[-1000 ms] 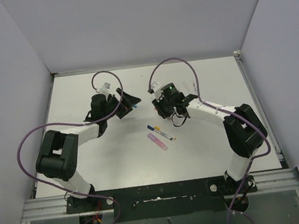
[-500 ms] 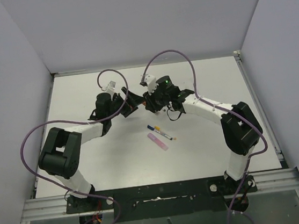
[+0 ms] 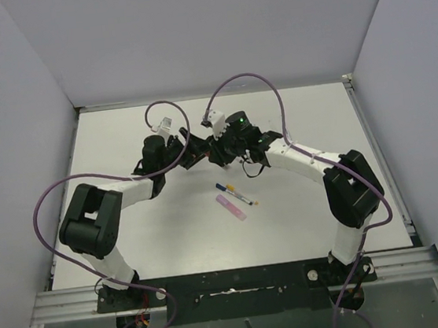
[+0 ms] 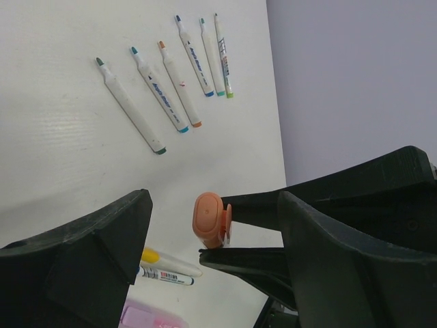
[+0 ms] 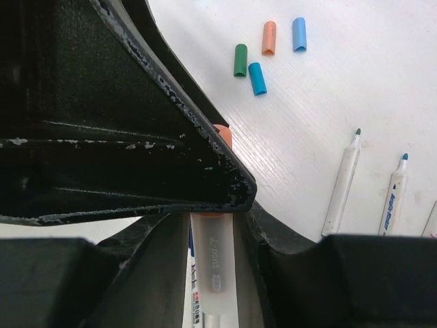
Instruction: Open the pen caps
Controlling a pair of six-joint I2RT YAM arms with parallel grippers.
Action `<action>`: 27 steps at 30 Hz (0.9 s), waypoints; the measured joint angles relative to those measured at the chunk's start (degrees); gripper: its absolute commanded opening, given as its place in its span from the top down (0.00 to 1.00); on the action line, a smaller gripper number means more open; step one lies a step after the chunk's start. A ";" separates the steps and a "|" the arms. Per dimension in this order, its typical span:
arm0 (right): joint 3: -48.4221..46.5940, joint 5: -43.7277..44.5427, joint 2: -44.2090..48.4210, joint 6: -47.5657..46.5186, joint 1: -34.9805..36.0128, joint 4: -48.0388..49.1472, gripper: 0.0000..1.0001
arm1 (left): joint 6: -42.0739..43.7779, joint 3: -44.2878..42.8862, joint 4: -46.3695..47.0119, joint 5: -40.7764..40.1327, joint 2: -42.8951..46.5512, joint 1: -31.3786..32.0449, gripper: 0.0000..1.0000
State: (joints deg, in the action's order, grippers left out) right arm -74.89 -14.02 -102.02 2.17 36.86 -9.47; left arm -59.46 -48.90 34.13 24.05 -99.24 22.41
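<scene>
Two arms (image 3: 127,192) (image 3: 305,156) are meeting over the white table (image 3: 173,244), the right gripper (image 5: 213,229) clenching a pale plastic pen (image 5: 213,273) whose stubby orange cap (image 4: 208,220) is pointing toward the left edge, between the left gripper's (image 4: 214,199) spread jaws.

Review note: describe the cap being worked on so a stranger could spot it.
Look above the middle of the white table. Between the open fingers of the left pincer, the right pincer holds a pen. Its orange cap sits on the pen; the other orange cap lies loose.
</scene>
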 measured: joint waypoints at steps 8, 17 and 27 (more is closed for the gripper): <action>0.00 -0.22 0.00 0.79 0.00 0.42 0.90 | -0.09 0.00 1.77 0.00 0.00 0.48 0.48; 0.00 -0.44 0.00 1.62 0.00 0.96 0.90 | -0.07 0.00 2.97 0.00 0.00 0.79 0.63; 0.00 -0.46 0.02 3.10 -0.02 3.02 0.89 | 0.39 0.00 2.86 -1.20 0.00 0.74 0.91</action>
State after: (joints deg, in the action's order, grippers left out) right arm -74.89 -14.48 -102.00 5.28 36.84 -6.46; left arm -59.07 -48.90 36.99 22.85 -99.24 23.16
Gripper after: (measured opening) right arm 0.268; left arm 0.243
